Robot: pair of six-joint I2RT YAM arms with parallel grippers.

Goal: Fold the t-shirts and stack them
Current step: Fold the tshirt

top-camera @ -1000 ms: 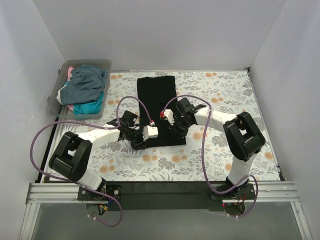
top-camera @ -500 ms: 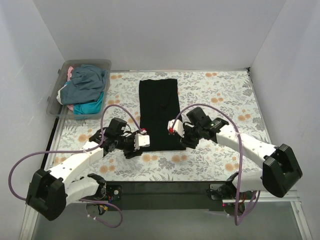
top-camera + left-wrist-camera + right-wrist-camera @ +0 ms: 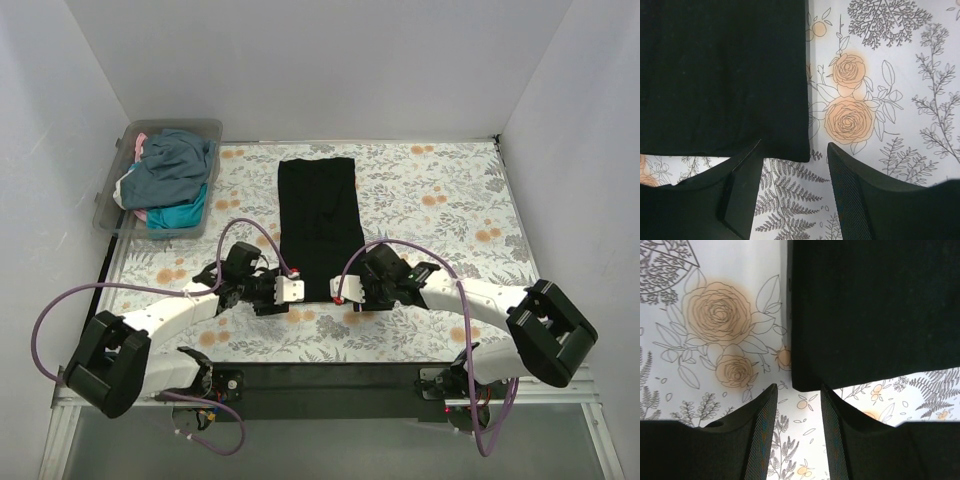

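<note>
Both arms had drawn back toward the near edge of the floral table cover (image 3: 450, 200) compared with a second before, when they were already at the near end of the black t-shirt (image 3: 318, 215). This shirt lay as a long folded strip in the centre of the cover, well apart from the clear bin (image 3: 108, 210) at the far left, where the other shirts (image 3: 175, 165) were piled. The left gripper (image 3: 296, 290) stood at the near left corner of the strip and the right gripper (image 3: 340, 292) at the near right corner, both with jaws apart and holding nothing. I judged that the risk was a bad pinch. The jaws could catch the cover together with the shirt, or take only the top layer, and an uneven lift would skew the fold. The top view showed the whole strip and the bin, but not the gap at the corners. The wrist views showed that each corner lay just ahead of the fingertips (image 3: 747, 195), in line with the gap between them.
</note>
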